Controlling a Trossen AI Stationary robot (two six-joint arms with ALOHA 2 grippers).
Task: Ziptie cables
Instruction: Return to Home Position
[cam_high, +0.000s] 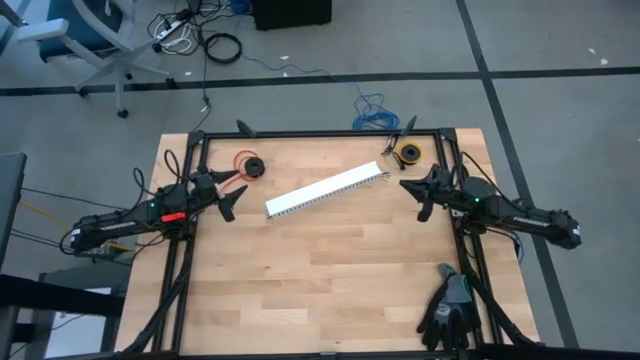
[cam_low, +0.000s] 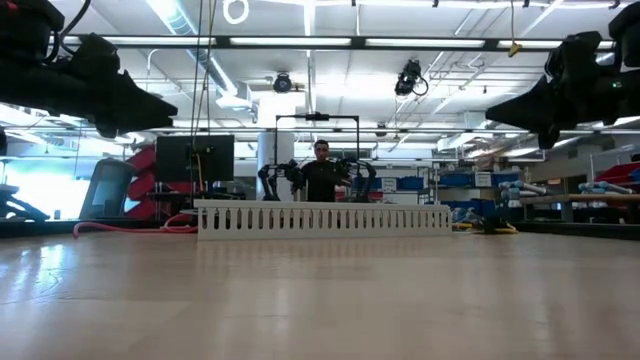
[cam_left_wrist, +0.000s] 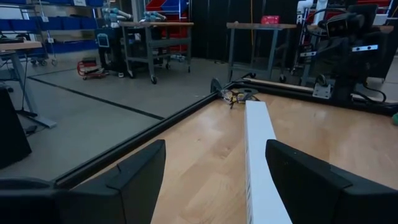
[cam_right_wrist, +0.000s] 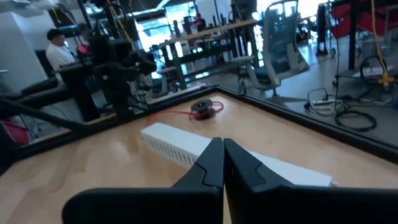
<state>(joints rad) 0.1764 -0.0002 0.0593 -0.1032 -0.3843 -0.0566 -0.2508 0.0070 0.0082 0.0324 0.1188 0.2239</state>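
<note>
Your white cable duct (cam_high: 328, 190) lies lid-on across the table (cam_high: 320, 285), a little toward 12 o'clock from the middle, with its long axis running from 8 o'clock to 2 o'clock as you look straight down. Thin cable ends stick out of the duct's 2 o'clock end; the ziptie does not show in any view, so you cannot tell from here where it is. The left gripper (cam_high: 235, 192) hovers above the wood at 9 o'clock of the duct's 8 o'clock end, near it but apart, its fingers (cam_left_wrist: 140, 174) spread wide and grasping nothing. The right gripper (cam_high: 412, 192) hovers at 4 o'clock of the duct's other end, also clear of it, its fingers (cam_right_wrist: 208, 168) pressed together on nothing. A red wire spool (cam_high: 250, 165) sits at 11 o'clock of the duct's 8 o'clock end, and a yellow spool (cam_high: 408, 153) sits at 1 o'clock of the 2 o'clock end, both close to the black frame rail (cam_high: 320, 133) along the 12 o'clock edge. You have broad bare wood toward 6 o'clock of the duct. A pair of black gloves (cam_high: 450, 312) lies at the table's 5 o'clock corner. A person (cam_low: 320, 172) stands far behind the table in the low view.
</note>
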